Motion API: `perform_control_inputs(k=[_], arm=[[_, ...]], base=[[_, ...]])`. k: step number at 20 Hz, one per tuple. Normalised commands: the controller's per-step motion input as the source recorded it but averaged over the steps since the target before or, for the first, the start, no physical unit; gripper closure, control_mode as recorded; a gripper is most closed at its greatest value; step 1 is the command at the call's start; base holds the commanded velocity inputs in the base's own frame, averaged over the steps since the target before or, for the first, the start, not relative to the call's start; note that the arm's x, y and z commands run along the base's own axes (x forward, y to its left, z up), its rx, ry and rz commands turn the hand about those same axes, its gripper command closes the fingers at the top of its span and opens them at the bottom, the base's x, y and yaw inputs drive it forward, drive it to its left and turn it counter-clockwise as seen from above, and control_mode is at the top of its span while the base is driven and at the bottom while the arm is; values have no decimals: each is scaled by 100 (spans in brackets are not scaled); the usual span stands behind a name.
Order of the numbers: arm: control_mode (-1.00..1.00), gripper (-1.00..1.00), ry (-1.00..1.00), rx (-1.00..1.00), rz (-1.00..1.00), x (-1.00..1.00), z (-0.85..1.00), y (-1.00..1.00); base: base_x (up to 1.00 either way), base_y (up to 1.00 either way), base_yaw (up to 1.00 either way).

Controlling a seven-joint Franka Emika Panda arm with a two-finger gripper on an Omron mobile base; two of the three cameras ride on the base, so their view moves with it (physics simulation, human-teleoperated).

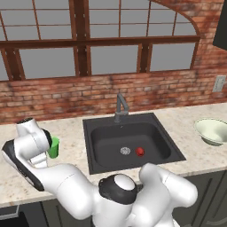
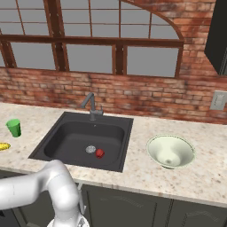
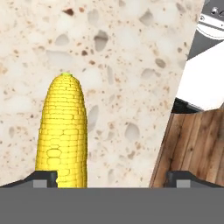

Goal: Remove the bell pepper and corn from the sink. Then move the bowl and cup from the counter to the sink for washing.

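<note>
The yellow corn [image 3: 62, 131] lies flat on the beige counter [image 3: 131, 65], left of the sink; it also shows at the edge of the right base view as the corn [image 2: 3, 146]. My gripper [image 3: 111, 178] hovers just over it, open, with the cob close by one fingertip [image 3: 43, 178] and free of the other. The green cup [image 1: 53, 147] [image 2: 13, 127] stands upright just behind the corn. The red bell pepper [image 1: 140, 151] [image 2: 99, 153] rests in the dark sink [image 1: 106, 137] [image 2: 66, 137] beside the drain. The pale bowl [image 1: 213, 131] [image 2: 170, 150] sits on the counter right of the sink.
The grey faucet [image 1: 120, 106] [image 2: 91, 105] rises behind the basin. A brick wall and windows back the counter. The counter's front edge and wooden floor [image 3: 192, 144] lie close to the corn. My own arm [image 1: 31, 150] crowds the cup.
</note>
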Motion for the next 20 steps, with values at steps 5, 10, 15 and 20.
perform_control_inputs(k=[5, 10, 15, 20], arm=[[-100, -100, 0, 0, 3, -25, 23, -29], [-100, -100, 0, 0, 14, -25, 19, -37], [-100, -100, -4, 0, 26, -21, 16, -44], [-100, -100, -5, 0, 28, -18, 19, -46]], base=[[0, 0, 0], [0, 0, 0], [0, 0, 0], [0, 0, 0]])
